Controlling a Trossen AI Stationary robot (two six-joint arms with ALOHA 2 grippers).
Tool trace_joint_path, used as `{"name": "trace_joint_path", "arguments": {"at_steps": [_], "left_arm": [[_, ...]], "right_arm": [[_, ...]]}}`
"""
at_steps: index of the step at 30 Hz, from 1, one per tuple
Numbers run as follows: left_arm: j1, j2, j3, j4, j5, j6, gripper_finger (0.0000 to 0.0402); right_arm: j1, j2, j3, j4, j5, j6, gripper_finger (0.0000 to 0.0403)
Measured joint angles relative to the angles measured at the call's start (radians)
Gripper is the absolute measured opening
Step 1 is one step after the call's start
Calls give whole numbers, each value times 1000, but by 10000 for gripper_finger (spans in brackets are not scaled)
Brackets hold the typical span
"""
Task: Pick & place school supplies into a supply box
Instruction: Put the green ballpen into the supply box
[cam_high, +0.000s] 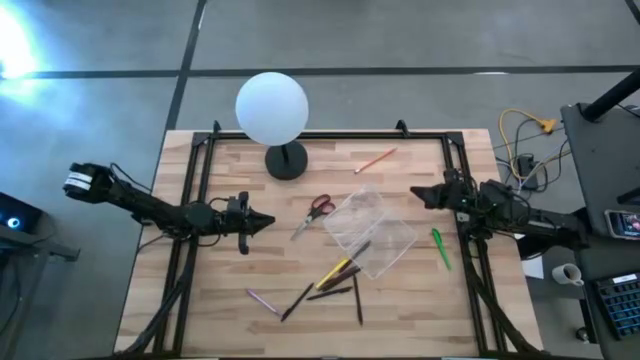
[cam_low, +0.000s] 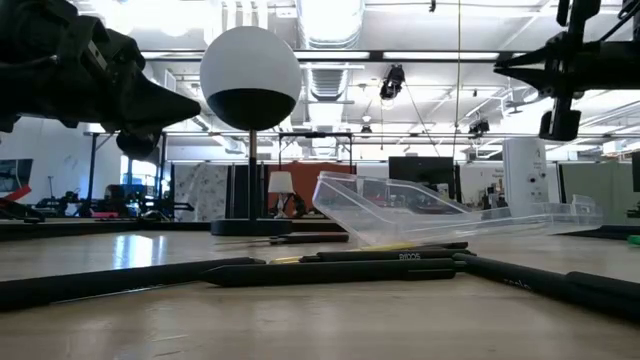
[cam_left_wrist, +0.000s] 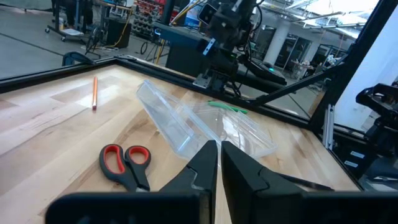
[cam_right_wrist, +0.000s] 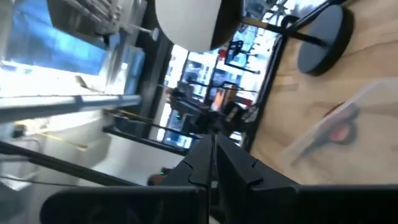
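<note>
- Clear plastic supply box (cam_high: 368, 230) lies open mid-table, empty — scissors (cam_high: 314, 213) just left of it, green marker (cam_high: 440, 248) to its right, dark pens (cam_high: 335, 290) below.
- Left gripper (cam_high: 268, 222) hovers left of the scissors, fingers together.
- Right gripper (cam_high: 416, 195) hovers beyond the box's right end — fingers together, holding nothing.

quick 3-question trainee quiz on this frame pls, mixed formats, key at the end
1. True or false: the red-handled scissors already lie inside the clear supply box.
2. Which item lies nearest the right hand? A) green marker B) pink pen C) orange pencil
3. Fill in: both the left hand and the right hand are ____ and hold nothing.

Key
1. False: they lie on the table beside the box, on the side toward the left hand.
2. C, by the high view, though the green marker is not much farther.
3. shut
</note>
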Motion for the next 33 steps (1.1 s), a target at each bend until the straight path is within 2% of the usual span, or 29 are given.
{"name": "trace_joint_path", "arguments": {"at_steps": [4,7,11,14,17,25,30,33], "left_arm": [[0,0,0,0,0,0,6],[0,0,0,0,0,0,6],[0,0,0,0,0,0,6],[0,0,0,0,0,0,6],[0,0,0,0,0,0,6],[0,0,0,0,0,0,6],[0,0,0,0,0,0,6],[0,0,0,0,0,0,6]], "right_arm": [[0,55,-1,-13,2,8,13],[3,119,29,-89,1,35,13],[2,239,154,-416,3,3,30],[2,347,271,-726,3,-37,57],[2,452,375,-952,3,-72,87],[2,706,433,-999,-27,-95,155],[2,892,466,-1003,-27,-128,159],[2,1004,515,-1058,10,-154,150]]}}
